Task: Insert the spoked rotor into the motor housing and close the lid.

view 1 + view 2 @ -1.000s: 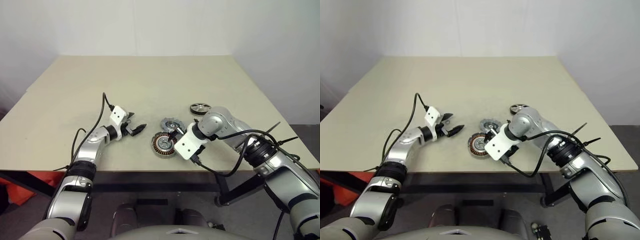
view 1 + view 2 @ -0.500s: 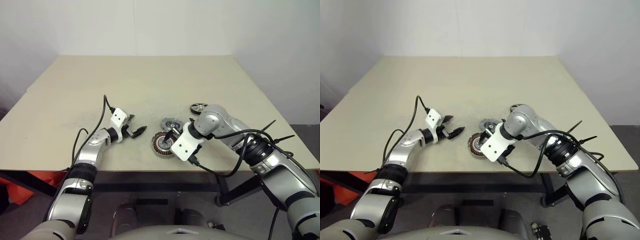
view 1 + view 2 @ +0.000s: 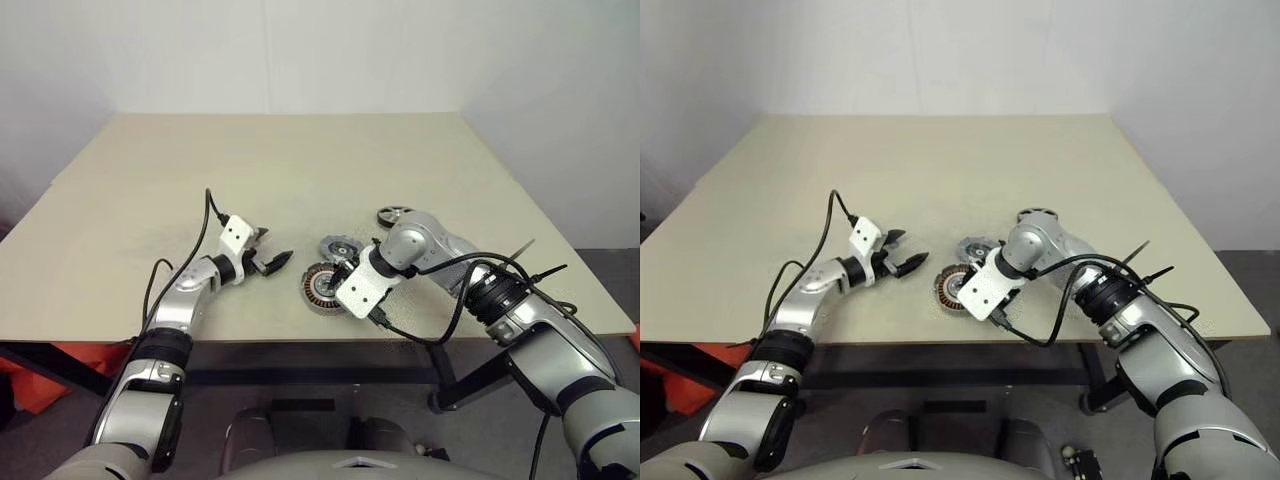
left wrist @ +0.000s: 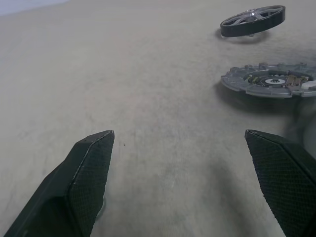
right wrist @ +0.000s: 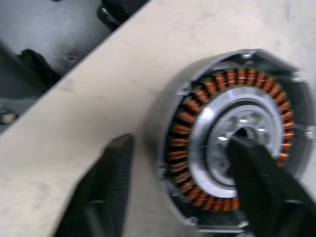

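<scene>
right end effector closes in on the motor housing

the right end effector [image 5: 177,192] had slid a little along the bench's near edge, toward the left arm, and now sat right over the motor housing [image 3: 322,287]. a second before, it was just beside the housing. its two fingers had also come closer together. in the right wrist view one finger [image 5: 256,182] lay over the grey middle of the housing and the other sat outside the silver wall, so the wall and the copper ring were between them. the fingers were partly closed. it looked like they were about to pinch the wall, but i could not tell if they were touching it yet.

the left end effector [image 4: 182,182] had not moved. its fingers were spread wide and held nothing. it hung low over the bench, near the front edge, a little way from the parts.

the motor housing sat near the bench's front edge. the lid [image 3: 339,248] lay flat just behind it. the spoked rotor [image 3: 395,215] lay farther back, toward the right edge, and nobody had picked it up.

so the real job had not started. i think the robot wanted to hold or shift the housing first, so the rotor could go in after.
</scene>
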### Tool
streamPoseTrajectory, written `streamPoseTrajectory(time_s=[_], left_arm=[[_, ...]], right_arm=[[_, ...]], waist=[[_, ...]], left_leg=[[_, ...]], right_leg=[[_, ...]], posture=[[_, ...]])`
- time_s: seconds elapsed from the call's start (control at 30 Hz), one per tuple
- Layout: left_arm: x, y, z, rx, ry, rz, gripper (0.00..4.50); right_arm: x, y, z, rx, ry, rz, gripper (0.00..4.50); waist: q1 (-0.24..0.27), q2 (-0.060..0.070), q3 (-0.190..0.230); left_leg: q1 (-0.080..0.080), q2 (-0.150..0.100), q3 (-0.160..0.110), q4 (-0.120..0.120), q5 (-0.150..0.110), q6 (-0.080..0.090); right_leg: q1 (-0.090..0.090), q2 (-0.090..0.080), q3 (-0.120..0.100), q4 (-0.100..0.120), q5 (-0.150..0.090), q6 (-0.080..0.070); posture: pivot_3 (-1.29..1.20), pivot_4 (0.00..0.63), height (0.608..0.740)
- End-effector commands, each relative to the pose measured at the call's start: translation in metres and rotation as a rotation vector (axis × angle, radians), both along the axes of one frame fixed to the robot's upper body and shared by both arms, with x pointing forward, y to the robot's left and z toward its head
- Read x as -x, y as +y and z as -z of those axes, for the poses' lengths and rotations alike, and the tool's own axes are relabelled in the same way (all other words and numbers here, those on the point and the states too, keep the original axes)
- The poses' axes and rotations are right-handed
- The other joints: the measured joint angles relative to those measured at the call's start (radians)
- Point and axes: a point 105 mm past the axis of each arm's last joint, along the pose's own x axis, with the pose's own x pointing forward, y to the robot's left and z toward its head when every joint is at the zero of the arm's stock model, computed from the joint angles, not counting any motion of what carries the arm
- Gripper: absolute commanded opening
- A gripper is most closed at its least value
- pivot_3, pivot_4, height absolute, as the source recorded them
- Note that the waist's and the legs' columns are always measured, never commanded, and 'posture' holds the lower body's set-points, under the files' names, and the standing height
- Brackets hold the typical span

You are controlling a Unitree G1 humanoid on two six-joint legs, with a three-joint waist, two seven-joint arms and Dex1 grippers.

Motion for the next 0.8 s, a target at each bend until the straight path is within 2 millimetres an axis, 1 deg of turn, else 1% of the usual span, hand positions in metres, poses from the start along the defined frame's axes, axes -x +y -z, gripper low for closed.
streamPoseTrajectory(time_s=[0.03,0.1,0.2,0.37,0.43,0.53,0.6,0.7,0.8], left_arm=[[-0.006,0.003,-0.017,0.01,-0.056,-0.014,4.5],[-0.006,0.003,-0.017,0.01,-0.056,-0.016,4.5],[-0.007,0.003,-0.017,0.008,-0.058,-0.019,4.5],[-0.009,0.004,-0.017,0.005,-0.058,-0.022,4.5],[-0.009,0.004,-0.016,0.005,-0.056,-0.021,4.5],[-0.009,0.003,-0.016,0.004,-0.056,-0.019,4.5],[-0.009,0.004,-0.017,0.002,-0.058,-0.02,4.5],[-0.009,0.008,-0.018,0.0,-0.061,-0.028,4.5],[-0.009,0.013,-0.016,-0.008,-0.059,-0.045,4.5]], right_arm=[[-0.002,0.005,-0.002,-0.014,-0.019,-0.007,1.96],[-0.004,0.006,-0.002,-0.021,-0.022,0.004,1.96],[-0.007,0.003,-0.003,-0.012,-0.018,0.017,1.96],[-0.033,0.01,-0.019,-0.08,-0.076,0.114,1.96],[-0.044,0.008,-0.024,-0.08,-0.093,0.146,1.96],[-0.061,0.003,-0.029,-0.075,-0.13,0.195,1.96],[-0.071,0.0,-0.031,-0.072,-0.149,0.227,1.96],[-0.083,0.001,-0.034,-0.078,-0.185,0.258,1.96],[-0.087,0.01,-0.038,-0.109,-0.186,0.261,1.96]], waist=[[0.001,0.0,0.0],[-0.003,-0.001,0.0],[-0.008,-0.001,0.0],[-0.024,-0.001,0.0],[-0.024,-0.001,0.0],[-0.022,-0.001,0.001],[-0.021,-0.001,0.001],[-0.022,-0.001,0.001],[-0.022,-0.001,0.001]], left_leg=[[0.0,0.0,0.0,0.0,0.0,0.0],[0.0,0.0,0.0,0.0,0.0,0.0],[0.001,0.001,0.0,0.0,0.0,0.0],[0.001,0.002,0.0,0.0,0.0,0.0],[-0.001,0.002,0.0,0.0,0.0,0.0],[-0.006,0.001,0.0,0.0,0.0,-0.001],[-0.007,0.001,0.0,0.0,0.0,-0.001],[-0.008,0.001,0.0,0.0,0.0,-0.001],[-0.012,0.002,0.0,0.0,0.001,-0.001]], right_leg=[[0.0,0.0,0.0,0.0,0.001,-0.001],[0.0,0.0,0.0,0.0,0.003,-0.005],[0.0,0.002,0.0,0.0,0.003,-0.006],[-0.001,0.002,0.0,0.0,0.002,-0.004],[-0.004,0.002,0.0,0.0,0.001,-0.002],[-0.008,0.002,0.0,0.0,0.002,-0.003],[-0.008,0.002,0.0,0.0,0.002,-0.003],[-0.009,0.001,0.0,0.0,0.006,-0.009],[-0.014,0.002,0.0,0.001,0.006,-0.012]], posture=[[0.0,0.0,0.74],[0.0,0.0,0.74],[0.0,0.0,0.74],[0.0,0.0,0.74],[0.0,0.0,0.74],[0.0,0.0,0.74],[0.0,0.0,0.74],[0.0,0.0,0.74],[0.0,0.0,0.74]])
